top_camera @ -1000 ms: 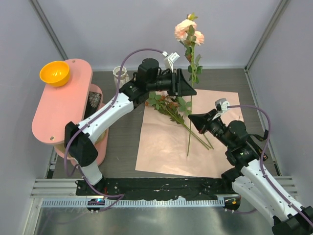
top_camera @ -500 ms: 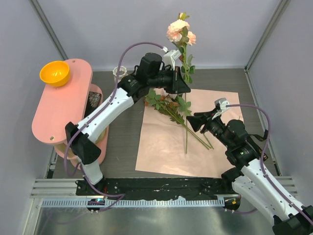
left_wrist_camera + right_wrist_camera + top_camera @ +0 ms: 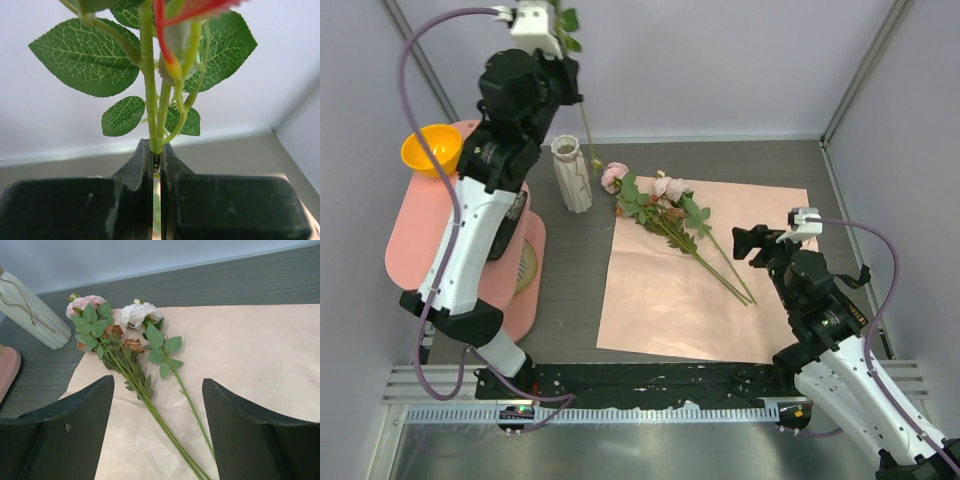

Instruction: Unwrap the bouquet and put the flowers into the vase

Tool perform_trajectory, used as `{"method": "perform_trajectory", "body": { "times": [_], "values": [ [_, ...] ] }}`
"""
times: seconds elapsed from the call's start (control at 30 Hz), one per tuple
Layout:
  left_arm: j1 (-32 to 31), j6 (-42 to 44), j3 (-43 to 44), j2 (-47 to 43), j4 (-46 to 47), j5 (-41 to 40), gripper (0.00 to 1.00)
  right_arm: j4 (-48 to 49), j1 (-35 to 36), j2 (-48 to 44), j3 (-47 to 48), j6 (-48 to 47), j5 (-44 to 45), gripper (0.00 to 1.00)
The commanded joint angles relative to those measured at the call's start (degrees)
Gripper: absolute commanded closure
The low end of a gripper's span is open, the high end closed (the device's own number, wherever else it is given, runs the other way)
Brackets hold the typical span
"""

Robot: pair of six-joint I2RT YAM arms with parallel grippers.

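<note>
Rose stem (image 3: pixel 146 75) raised beside vase (image 3: pixel 571 175)
Left end effector (image 3: pixel 156 159) clamps it, tip seemingly outside the rim; right end effector (image 3: pixel 157 385) spread above flowers (image 3: pixel 117 347); orange bowl (image 3: pixel 431 149) upper left.

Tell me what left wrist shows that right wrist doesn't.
Only left wrist: one stem pinched between the shut left jaws, with leaves spreading above them. Only right wrist: the open right jaws framing the paper, the other flowers lying mostly on it, and the vase at far left. Both: the grey table and the pale wall behind.
</note>
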Motion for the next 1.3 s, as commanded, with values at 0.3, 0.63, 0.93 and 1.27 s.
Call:
{"method": "perform_trajectory", "body": {
  "times": [0.3,0.63,0.93,1.27],
  "values": [
    [9.57,3.74,7.14,-2.44,14.38,-11.22,1.00,1.08,-0.01,2.26,1.62,0.06,2.47,0.23],
    [13.18,1.19,-0.05,-1.64,16.75,-9.38,1.00,1.08,-0.01,2.87,1.79,-0.12,2.55,0.23],
    [14.15,-2.32,-7.87,-2.25,17.72,-7.88,1.00,1.00,-0.01,3.66,1.97,-0.12,2.64,0.23],
    [14.15,-3.73,-22.81,-3.57,25.98,-7.53,1.00,1.00,-0.09,3.84,1.71,0.06,2.12,0.23]
  ]
}}
